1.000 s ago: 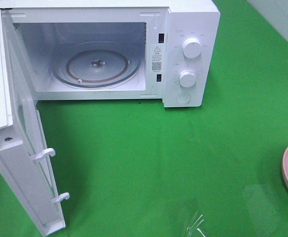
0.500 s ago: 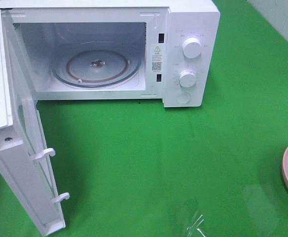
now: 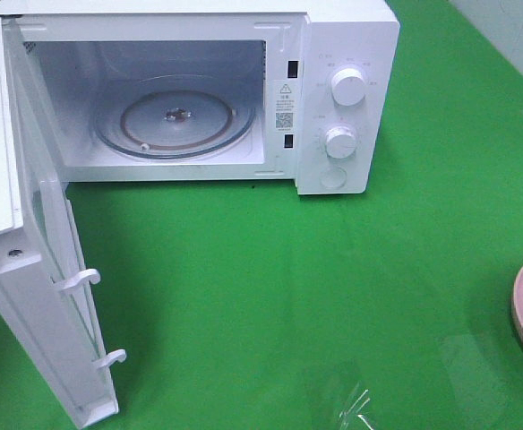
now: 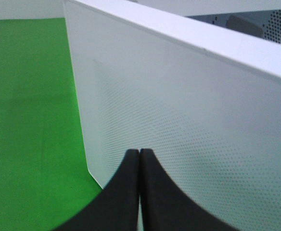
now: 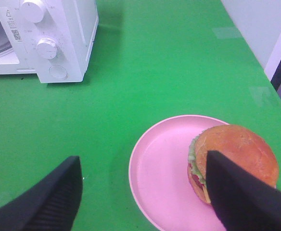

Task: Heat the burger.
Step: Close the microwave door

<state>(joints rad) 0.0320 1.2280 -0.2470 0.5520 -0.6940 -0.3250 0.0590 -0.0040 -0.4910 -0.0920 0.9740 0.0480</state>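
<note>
Green cloth [image 3: 288, 269] covers the whole work surface, and a white microwave [image 3: 351, 54] stands at its far side with its door [image 3: 29, 296] swung fully open toward the left of the high view. Inside the lit cavity a round glass turntable [image 3: 176, 121] lies flat with nothing on it. Two white dials [image 3: 348, 87] sit one above the other on the control panel, with a round button below them. A pink plate [image 5: 164, 163] rests on the cloth well to the right of the microwave, only its edge showing in the high view. The burger [image 5: 236, 159] sits on that plate, off-centre toward one rim, its golden-brown bun on top with lettuce and tomato peeking out at the side. The right gripper [image 5: 143, 192] hangs above the plate with its dark fingers [image 5: 58, 197] spread wide, holding nothing; one finger overlaps the burger in the wrist view, though contact cannot be judged. The left gripper [image 4: 139, 159] has its fingers pressed together, empty, just beside the dotted white door panel.
</note>
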